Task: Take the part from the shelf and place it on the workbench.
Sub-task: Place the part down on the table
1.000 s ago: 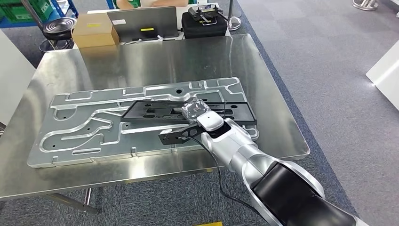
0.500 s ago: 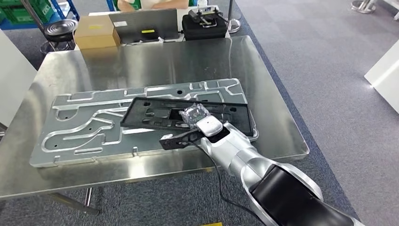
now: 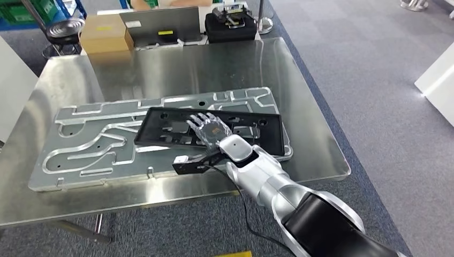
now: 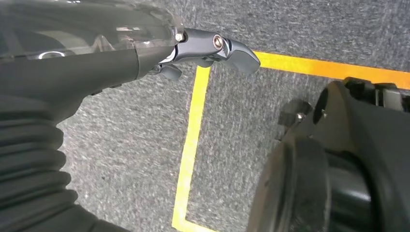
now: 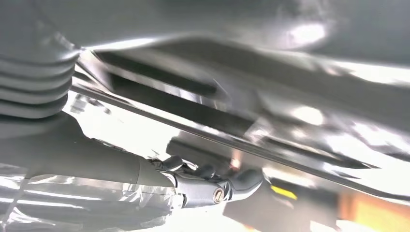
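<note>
We see right hand (image 3: 210,128) spread flat over black part (image 3: 160,122), grasping nothing; left hand (image 4: 212,48) hangs, grip untellable; we risk fingers dragging part across grooved plate (image 3: 80,144) on withdrawal.

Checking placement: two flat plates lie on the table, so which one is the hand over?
The black plate, which lies on top of the larger silver grooved plate. The right hand is spread above the black one's middle.
</note>
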Robot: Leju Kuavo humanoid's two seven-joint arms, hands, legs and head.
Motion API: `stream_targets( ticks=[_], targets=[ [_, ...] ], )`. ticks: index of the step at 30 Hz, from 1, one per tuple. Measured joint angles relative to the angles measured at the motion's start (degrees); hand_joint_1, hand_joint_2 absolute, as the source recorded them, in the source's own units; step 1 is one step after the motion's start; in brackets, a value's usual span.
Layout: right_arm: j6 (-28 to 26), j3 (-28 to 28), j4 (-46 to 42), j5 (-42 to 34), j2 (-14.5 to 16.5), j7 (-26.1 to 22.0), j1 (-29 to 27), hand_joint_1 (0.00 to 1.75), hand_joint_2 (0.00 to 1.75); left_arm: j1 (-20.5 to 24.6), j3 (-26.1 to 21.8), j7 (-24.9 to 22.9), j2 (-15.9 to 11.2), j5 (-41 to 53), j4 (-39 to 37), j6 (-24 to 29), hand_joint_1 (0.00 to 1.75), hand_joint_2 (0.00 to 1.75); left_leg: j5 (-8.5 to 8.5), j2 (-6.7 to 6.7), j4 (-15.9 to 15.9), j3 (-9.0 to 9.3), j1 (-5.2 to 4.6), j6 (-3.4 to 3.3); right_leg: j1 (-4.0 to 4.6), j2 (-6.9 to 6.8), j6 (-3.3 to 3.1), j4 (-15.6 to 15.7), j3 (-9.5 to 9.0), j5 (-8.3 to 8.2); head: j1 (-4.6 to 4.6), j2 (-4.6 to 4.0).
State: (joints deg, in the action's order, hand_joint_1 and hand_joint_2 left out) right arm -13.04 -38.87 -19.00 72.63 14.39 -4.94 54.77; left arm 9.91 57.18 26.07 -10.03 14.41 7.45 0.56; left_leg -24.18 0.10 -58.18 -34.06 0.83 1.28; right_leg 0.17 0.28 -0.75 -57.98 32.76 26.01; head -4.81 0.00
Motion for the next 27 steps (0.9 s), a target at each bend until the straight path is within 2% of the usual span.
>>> stream_targets(
  ticks=[2,4,5,7,8,9,10,12,13,14,16,18,19,20,22,23,24,25,26,27],
  targets=[
    [-1.45,0.09,-1.13,0.01,0.05,-1.0,-0.02,0.0,0.0,0.0,0.0,0.15,0.01,0.02,0.0,-0.25,0.0,0.0,0.08,-0.09,0.18,-0.18,0.11,-0.68,0.0,-0.06,0.52,-0.14,0.18,0.17,0.0,0.0],
    [-3.11,0.29,-2.48,-0.03,0.0,-1.63,0.05,0.0,0.0,0.03,0.0,0.32,0.02,0.03,0.0,-0.4,0.0,0.0,0.15,-0.08,0.37,-0.09,0.33,-1.36,-0.09,-0.1,1.08,-2.5,1.22,1.78,0.0,0.0],
    [-4.14,0.46,-3.18,-0.08,-0.12,-1.89,-0.02,0.0,0.0,0.05,0.0,0.43,0.01,0.02,0.0,-0.45,0.0,0.0,0.15,-0.04,0.44,-0.04,0.34,-1.63,-0.19,-0.1,1.32,-5.38,2.6,3.32,0.0,0.0],
    [-6.73,0.86,-4.86,-0.16,-0.84,-2.26,-0.8,0.0,0.0,0.03,0.0,0.72,-0.03,0.02,0.0,-0.53,0.0,0.0,0.04,-0.04,0.43,-0.03,0.22,-1.99,-0.34,-0.11,1.62,-13.22,6.63,6.47,0.0,0.0],
    [-8.08,1.1,-6.01,-0.17,-1.53,-2.24,-1.54,0.0,0.0,-0.05,0.0,0.92,-0.05,0.02,0.0,-0.58,0.0,0.0,-0.02,-0.09,0.42,0.01,0.18,-2.07,-0.4,-0.12,1.69,-15.96,8.2,7.01,0.0,0.0],
    [-9.33,1.37,-7.4,-0.17,-2.39,-2.12,-2.4,0.0,0.0,-0.17,0.0,1.13,-0.07,0.02,0.0,-0.64,0.0,0.0,-0.08,-0.19,0.4,0.08,0.14,-2.12,-0.44,-0.12,1.67,-16.81,8.9,6.52,0.0,0.0],
    [-10.53,1.72,-9.09,-0.08,-3.46,-1.88,-3.29,0.0,0.0,-0.33,0.0,1.43,-0.08,0.02,0.0,-0.7,0.0,0.0,-0.15,-0.31,0.37,0.21,0.09,-2.14,-0.43,-0.12,1.53,-15.19,8.43,4.89,0.0,0.0],
    [-12.8,2.71,-12.99,0.39,-5.9,-1.11,-5.11,0.0,0.0,-0.71,-0.01,2.13,-0.07,0.02,0.0,-0.9,0.0,0.0,-0.37,-0.51,0.33,0.53,-0.07,-2.06,-0.23,-0.14,0.84,-7.42,5.16,0.54,0.0,0.0],
    [-13.96,3.4,-15.19,0.8,-7.23,-0.65,-6.11,0.0,0.0,-0.9,-0.02,2.53,-0.07,0.02,0.0,-1.04,0.0,0.0,-0.51,-0.57,0.26,0.6,-0.22,-1.93,-0.08,-0.18,0.5,-3.7,3.55,-0.93,0.0,0.0],
    [-15.04,4.22,-17.45,1.25,-8.54,-0.23,-7.24,0.0,0.0,-1.11,-0.06,2.84,-0.08,0.02,0.0,-1.19,0.0,0.0,-0.61,-0.59,0.22,0.6,-0.29,-1.76,0.08,-0.2,0.27,-1.37,2.54,-1.62,0.0,0.0],
    [-17.0,6.42,-22.16,2.23,-11.3,0.37,-9.92,0.0,0.0,-1.57,-0.17,3.39,-0.18,0.02,0.0,-1.46,0.0,0.0,-0.73,-0.6,0.27,0.61,-0.33,-1.28,0.28,-0.21,0.1,-0.14,2.06,-1.59,0.0,0.0],
    [-19.25,9.15,-27.04,3.47,-13.77,1.25,-12.93,0.0,0.0,-2.09,-0.52,3.98,-0.34,0.04,0.0,-1.58,0.0,0.0,-1.21,-0.51,0.0,0.6,-0.3,-0.78,-0.07,-0.19,-0.22,0.33,1.73,-1.76,0.0,0.0],
    [-20.67,10.61,-29.66,4.12,-14.73,1.83,-14.56,0.0,0.0,-2.28,-0.88,4.34,-0.39,0.05,0.0,-1.54,0.0,0.0,-2.02,-0.47,-1.06,0.25,-0.31,-0.58,-0.3,-0.22,-0.42,0.63,1.5,-1.84,0.0,0.0],
    [-22.31,12.36,-32.94,4.68,-15.64,2.44,-16.61,0.0,0.0,-2.44,-1.36,4.67,-0.43,0.05,0.0,-1.47,0.0,0.0,-3.42,-0.42,-3.28,-0.65,-0.28,-0.4,-0.5,-0.29,-0.6,0.89,1.24,-1.9,0.0,0.0],
    [-25.2,16.78,-41.52,5.05,-17.33,2.57,-22.0,0.0,0.0,-2.76,-2.5,5.29,-0.42,0.03,0.0,-1.3,0.0,0.0,-7.06,-0.41,-10.47,-3.85,-0.09,-0.04,-0.47,-0.58,-0.81,0.93,1.0,-1.69,0.0,0.0],
    [-26.07,19.48,-46.66,4.66,-17.96,1.62,-25.19,0.0,0.0,-3.03,-3.02,5.58,-0.4,0.03,0.0,-1.24,0.0,0.0,-8.33,-0.4,-13.85,-5.48,0.02,0.15,-0.46,-0.72,-0.81,0.88,0.93,-1.55,0.0,0.0],
    [-26.53,22.22,-51.8,3.98,-18.37,0.02,-28.45,0.0,0.0,-3.32,-3.51,5.88,-0.38,0.04,0.0,-1.2,0.0,0.0,-8.59,-0.4,-15.6,-6.37,0.12,0.33,-0.46,-0.81,-0.78,0.79,0.89,-1.39,0.0,0.0],
    [-26.78,24.84,-56.61,3.05,-18.55,-1.98,-31.43,0.0,0.0,-3.62,-3.93,6.14,-0.36,0.04,-0.01,-1.18,0.0,0.0,-7.75,-0.39,-15.17,-6.17,0.25,0.47,-0.5,-0.82,-0.68,0.65,0.83,-1.22,0.0,0.0],
    [-26.92,27.58,-61.54,1.77,-18.57,-4.49,-34.13,0.0,0.0,-3.85,-4.35,6.37,-0.37,0.05,-0.01,-1.16,0.0,0.0,-5.96,-0.39,-12.5,-4.87,0.39,0.53,-0.56,-0.76,-0.53,0.47,0.73,-1.0,0.0,0.0],
    [-27.04,30.15,-66.08,0.19,-18.52,-7.17,-36.45,0.0,0.0,-3.99,-4.73,6.52,-0.39,0.05,-0.02,-1.13,0.0,0.0,-3.98,-0.39,-8.48,-2.89,0.51,0.51,-0.63,-0.69,-0.29,0.22,0.6,-0.73,0.0,0.0]
  ],
)
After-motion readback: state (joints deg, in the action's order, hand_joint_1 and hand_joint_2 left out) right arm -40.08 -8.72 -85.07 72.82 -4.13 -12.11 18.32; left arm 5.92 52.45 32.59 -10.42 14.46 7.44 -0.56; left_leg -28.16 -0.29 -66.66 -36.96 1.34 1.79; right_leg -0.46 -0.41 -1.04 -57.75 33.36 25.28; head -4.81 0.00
